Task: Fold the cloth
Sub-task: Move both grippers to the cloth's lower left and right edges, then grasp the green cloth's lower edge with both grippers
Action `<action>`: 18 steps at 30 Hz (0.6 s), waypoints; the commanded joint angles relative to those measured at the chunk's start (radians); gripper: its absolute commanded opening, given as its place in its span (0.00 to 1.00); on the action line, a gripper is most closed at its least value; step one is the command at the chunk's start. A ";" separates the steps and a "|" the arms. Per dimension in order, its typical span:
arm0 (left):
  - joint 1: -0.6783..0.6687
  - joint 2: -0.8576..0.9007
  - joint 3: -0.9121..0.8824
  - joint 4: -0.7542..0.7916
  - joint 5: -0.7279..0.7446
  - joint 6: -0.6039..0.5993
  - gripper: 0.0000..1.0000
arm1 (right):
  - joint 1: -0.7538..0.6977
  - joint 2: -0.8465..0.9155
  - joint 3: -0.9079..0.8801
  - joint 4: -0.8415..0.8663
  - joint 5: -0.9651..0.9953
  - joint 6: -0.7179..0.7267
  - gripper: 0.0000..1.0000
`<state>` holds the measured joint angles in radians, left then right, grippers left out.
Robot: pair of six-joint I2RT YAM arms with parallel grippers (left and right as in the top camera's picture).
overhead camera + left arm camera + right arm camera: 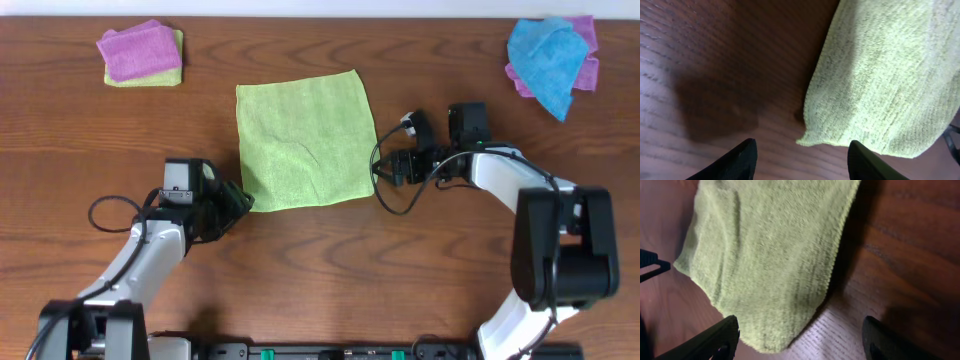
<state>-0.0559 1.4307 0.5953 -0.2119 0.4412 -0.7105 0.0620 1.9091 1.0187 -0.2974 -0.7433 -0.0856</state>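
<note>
In the left wrist view the cloth [890, 75] ran off the top and right edges, and the fingers [737, 162] of the left gripper [801, 162] were cropped at the bottom (tips only). The right gripper [800, 342] was cut likewise. Overhead, a magenta cloth [138, 50] hid most of a yellow-green one [145, 80]; a blue cloth [545, 55] covered much of a purple one [588, 70].

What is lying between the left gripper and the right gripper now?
The lime cloth: its near part spans the gap between the left gripper and the right gripper, flat on the table. The overhead view shows this.
</note>
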 commanded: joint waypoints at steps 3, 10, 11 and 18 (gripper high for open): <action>0.003 0.047 -0.003 0.026 0.005 -0.014 0.60 | -0.003 0.064 0.012 0.089 -0.078 0.082 0.78; 0.003 0.085 -0.004 0.098 0.031 -0.066 0.61 | 0.008 0.140 0.012 0.247 -0.155 0.196 0.77; 0.003 0.086 -0.004 0.107 0.031 -0.072 0.61 | 0.013 0.148 0.012 0.253 -0.165 0.204 0.77; 0.002 0.086 -0.003 0.135 0.031 -0.076 0.61 | 0.103 0.193 0.012 0.253 -0.210 0.205 0.77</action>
<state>-0.0559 1.5078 0.5953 -0.0807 0.4648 -0.7776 0.1238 2.0556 1.0412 -0.0246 -0.9558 0.0944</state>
